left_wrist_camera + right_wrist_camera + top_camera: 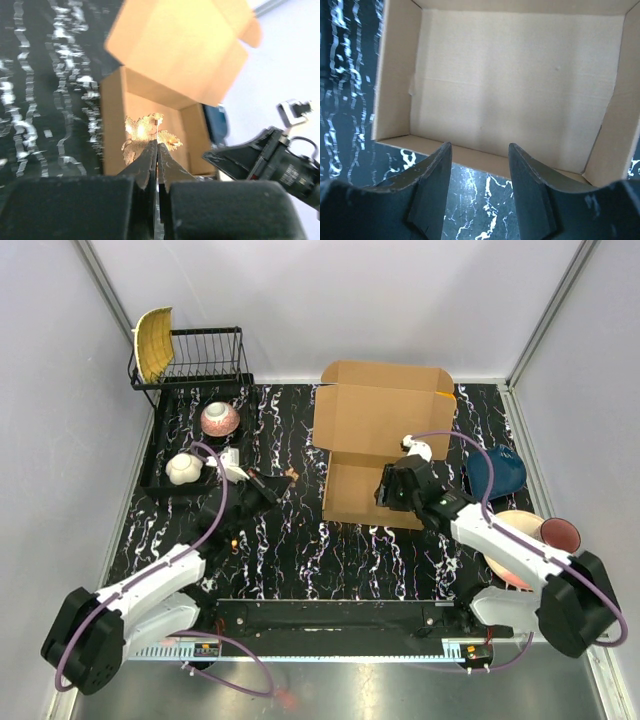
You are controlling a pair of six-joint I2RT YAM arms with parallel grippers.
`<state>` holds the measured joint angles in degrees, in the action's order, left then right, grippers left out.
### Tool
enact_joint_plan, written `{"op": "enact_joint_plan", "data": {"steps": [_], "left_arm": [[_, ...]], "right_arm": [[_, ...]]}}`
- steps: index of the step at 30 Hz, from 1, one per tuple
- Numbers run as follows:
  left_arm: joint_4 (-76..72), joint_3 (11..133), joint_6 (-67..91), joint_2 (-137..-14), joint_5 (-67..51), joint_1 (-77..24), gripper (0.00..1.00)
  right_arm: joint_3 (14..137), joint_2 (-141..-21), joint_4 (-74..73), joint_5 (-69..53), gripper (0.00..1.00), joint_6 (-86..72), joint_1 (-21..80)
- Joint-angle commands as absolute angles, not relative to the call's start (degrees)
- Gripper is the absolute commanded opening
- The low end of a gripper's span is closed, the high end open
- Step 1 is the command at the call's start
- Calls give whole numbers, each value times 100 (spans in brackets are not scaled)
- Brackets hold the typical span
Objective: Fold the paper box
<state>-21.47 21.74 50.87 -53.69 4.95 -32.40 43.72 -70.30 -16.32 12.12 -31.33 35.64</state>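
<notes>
Black marbled table [300,535] — on it the paper box [375,455], a black tray [170,435], a blue bowl [497,472].

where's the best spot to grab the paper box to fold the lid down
On the paper box, probably the lid at its free top edge, pinched from above on the right side. The lid stands open behind the base, leaving that thin edge exposed, and the right gripper, open, is nearest.

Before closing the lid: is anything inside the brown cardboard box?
Nothing visible: the brown corrugated cardboard box shows a bare floor in the right wrist view. The strip just behind its near wall is hidden.
</notes>
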Motion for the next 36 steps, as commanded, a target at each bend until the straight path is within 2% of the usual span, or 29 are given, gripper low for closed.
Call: {"op": "enact_joint_plan", "data": {"steps": [1, 5, 9, 10, 14, 20, 22, 24, 25, 32, 36], "left_arm": [[-4778, 1978, 5711, -5798, -623, -3208, 0], [-7093, 2188, 6467, -6949, -1334, -3234, 0], [-9576, 3168, 7810, -9168, -2194, -3383, 0], [-9563, 3469, 8309, -9463, -2397, -3462, 0], [-9562, 4235, 8086, -10010, -2514, -3902, 1], [-9562, 5264, 8516, -10968, -2733, -4052, 7], [-9563, 5458, 8569, -11214, -2733, -4069, 12], [-9562, 5563, 8631, -11416, -2733, -4052, 26], [-9562, 5581, 8657, -11469, -2733, -4052, 27], [-9562, 5265, 8587, -11532, -2619, -3982, 23], [-9563, 5151, 8508, -11391, -2663, -3955, 17]], "right_arm": [[4684, -6181, -1485, 1406, 56, -3190, 3630], [5070, -5670, -1774, 1406, 56, -3182, 3630], [5492, -5204, -2275, 1573, 56, -3059, 3621], [5650, -5064, -2346, 1599, 56, -2998, 3630], [5880, -4861, -2662, 1801, 56, -2769, 3630], [5669, -4729, -2786, 1925, 56, -2689, 3621], [5608, -4720, -2786, 1934, 56, -2690, 3630], [5590, -4720, -2821, 1951, 56, -2672, 3621], [5572, -4702, -2830, 1969, 57, -2663, 3630], [5406, -4649, -2839, 2056, 57, -2637, 3630], [5213, -4693, -2804, 2092, 58, -2637, 3621]]}}
